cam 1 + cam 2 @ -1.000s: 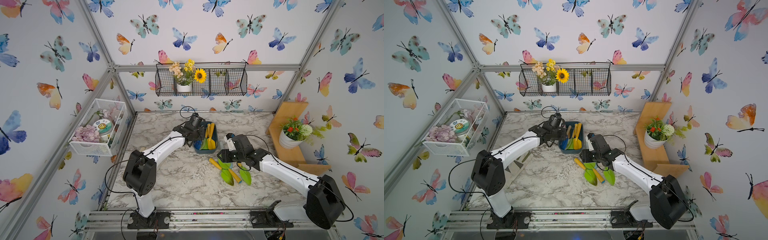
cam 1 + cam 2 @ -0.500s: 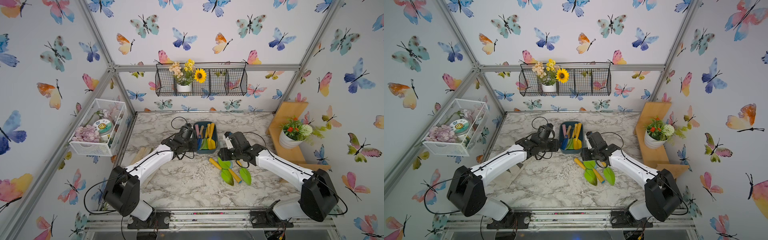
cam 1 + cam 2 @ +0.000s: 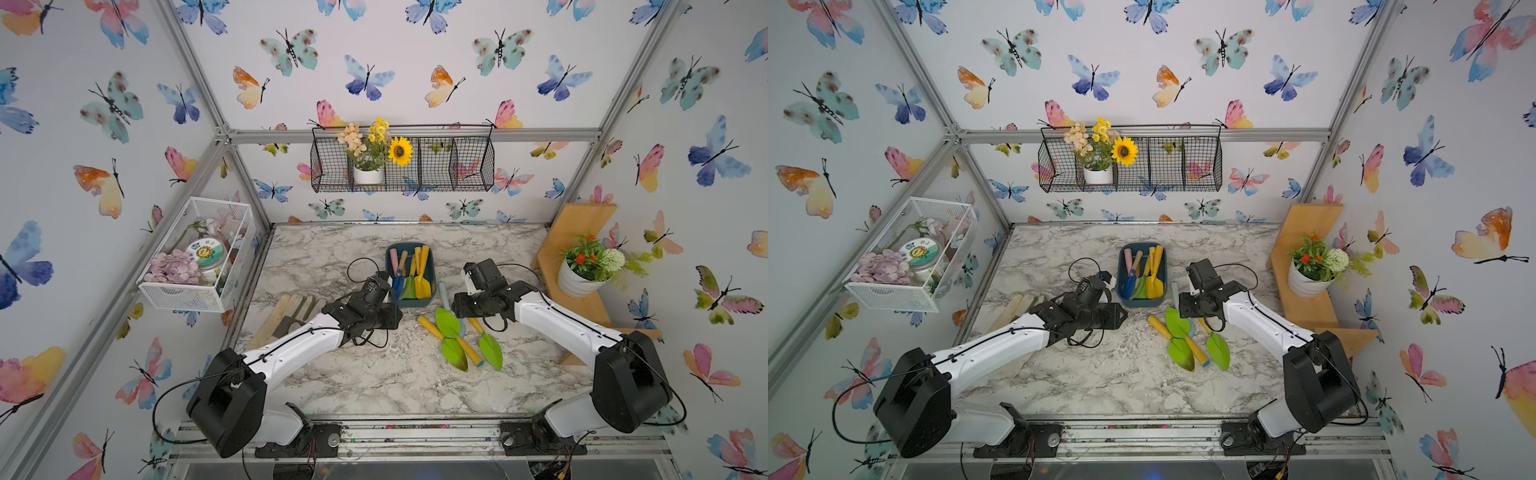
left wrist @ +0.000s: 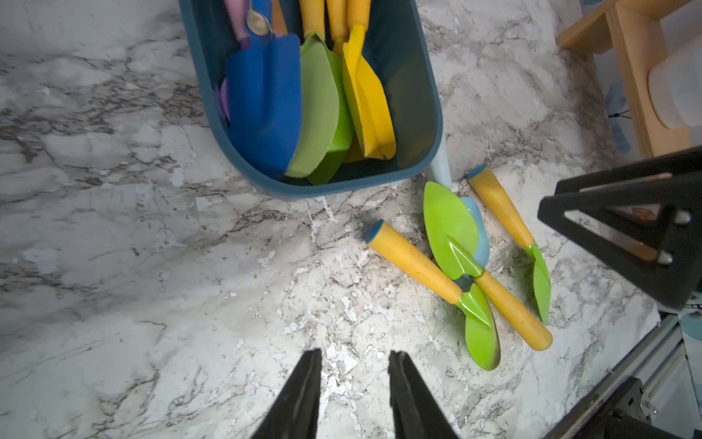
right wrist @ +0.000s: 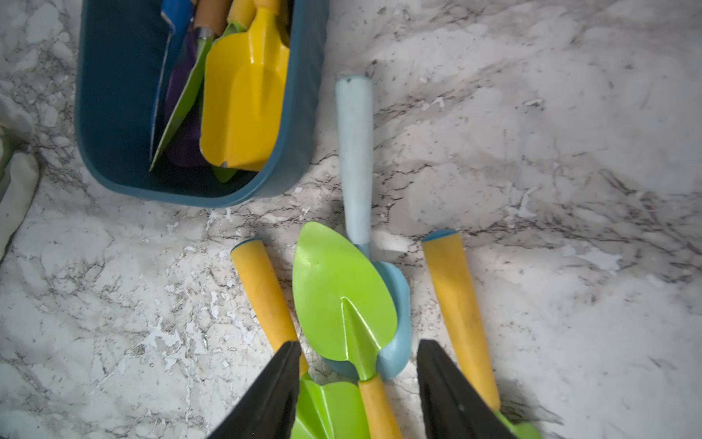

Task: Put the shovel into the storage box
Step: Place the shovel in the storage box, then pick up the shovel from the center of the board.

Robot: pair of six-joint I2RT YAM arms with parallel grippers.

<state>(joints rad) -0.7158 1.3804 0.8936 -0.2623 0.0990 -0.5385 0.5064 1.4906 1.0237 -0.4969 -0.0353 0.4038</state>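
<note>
Jaws parted, green shovel (image 5: 343, 300) half-hides pale-blue shovel (image 5: 353, 152).

2 white-shelled arms (image 3: 291, 353), black joint housings (image 3: 226, 401), looped black cables (image 3: 363, 258), black tapered fingers (image 4: 300, 399)

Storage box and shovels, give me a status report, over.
Left end effector open, empty. Right end effector open, straddling middle green shovel. Storage box holds several shovels; four lie outside. Middle green shovel lies on light blue shovel.
</note>
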